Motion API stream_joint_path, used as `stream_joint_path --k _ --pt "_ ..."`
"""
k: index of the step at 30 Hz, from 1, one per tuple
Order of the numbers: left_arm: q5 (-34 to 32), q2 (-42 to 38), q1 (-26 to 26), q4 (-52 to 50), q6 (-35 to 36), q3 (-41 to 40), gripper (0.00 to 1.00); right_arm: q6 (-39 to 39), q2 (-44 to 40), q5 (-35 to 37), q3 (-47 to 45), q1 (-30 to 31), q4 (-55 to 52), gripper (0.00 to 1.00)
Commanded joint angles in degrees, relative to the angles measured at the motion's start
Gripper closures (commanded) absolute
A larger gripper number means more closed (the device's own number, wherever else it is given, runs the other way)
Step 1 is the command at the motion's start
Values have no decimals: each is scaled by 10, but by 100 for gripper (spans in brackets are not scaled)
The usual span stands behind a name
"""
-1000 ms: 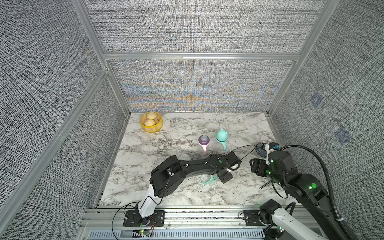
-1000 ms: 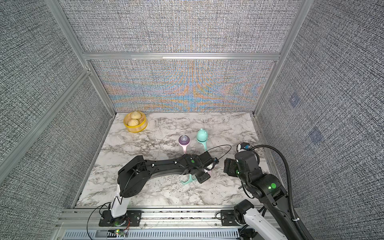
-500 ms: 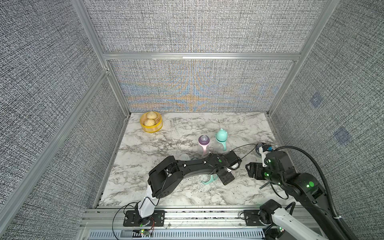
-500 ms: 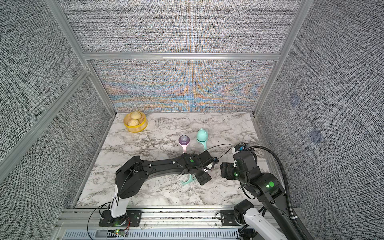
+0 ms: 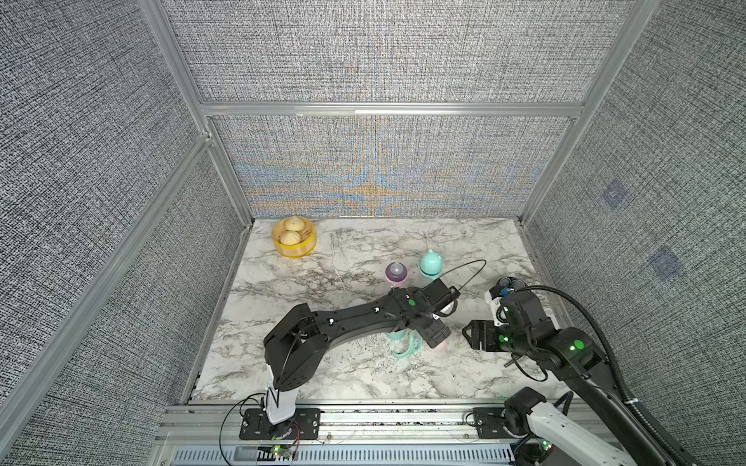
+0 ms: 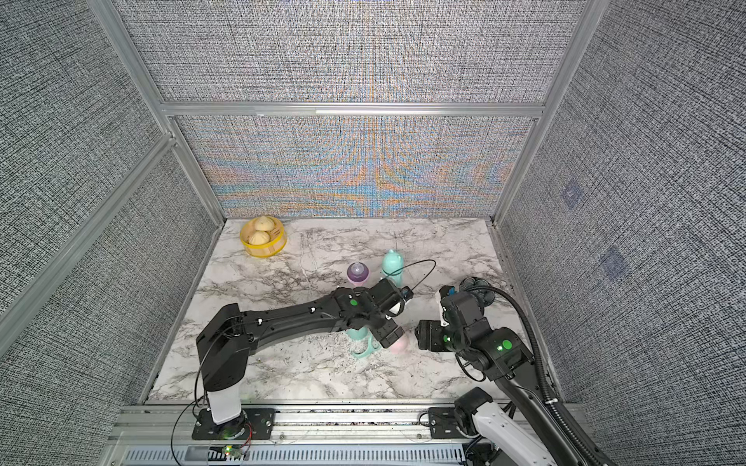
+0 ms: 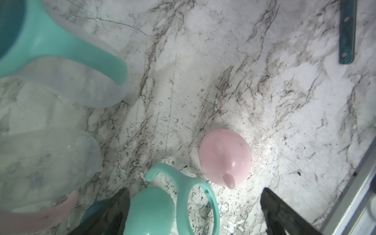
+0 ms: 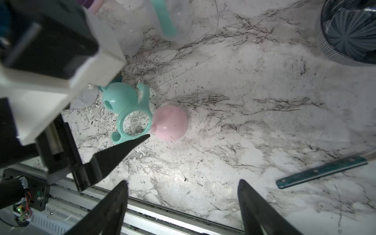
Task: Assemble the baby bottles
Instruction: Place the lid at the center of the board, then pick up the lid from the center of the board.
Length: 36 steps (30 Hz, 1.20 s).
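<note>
Left wrist view: the left gripper [image 7: 194, 190] hangs, jaws wide apart and empty, over the pink cap [image 7: 224, 156], which lies on the table [image 7: 264, 81] beside the mint handle [image 7: 171, 171]. The right gripper [image 8: 182, 181] is likewise spread, holding nothing. The next move probably calls for gripping the cap squarely and carrying it to the uncapped bottle [image 5: 396, 274].

Both top views look down from high at the near edge, while the wrist views closely share the pink cap [image 8: 171, 123].
</note>
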Motion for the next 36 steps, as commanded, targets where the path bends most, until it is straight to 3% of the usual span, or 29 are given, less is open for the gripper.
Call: stream_joint_path --k 1,10,24,30,36 --pt "-9 -26 13 17 3 -14 0 9 8 -24 -18 4 43 15" --pt "-10 -114 70 50 8 -83 0 14 70 -29 -54 27 124 15" --pt "-30 -273 161 89 -15 -209 0 -5 216 23 -47 90 181 13" --pt "-64 -323 185 107 -23 -251 0 -17 278 51 -48 121 205 14" --pt "-52 -342 207 140 -35 -285 0 -15 330 75 -48 137 225 16"
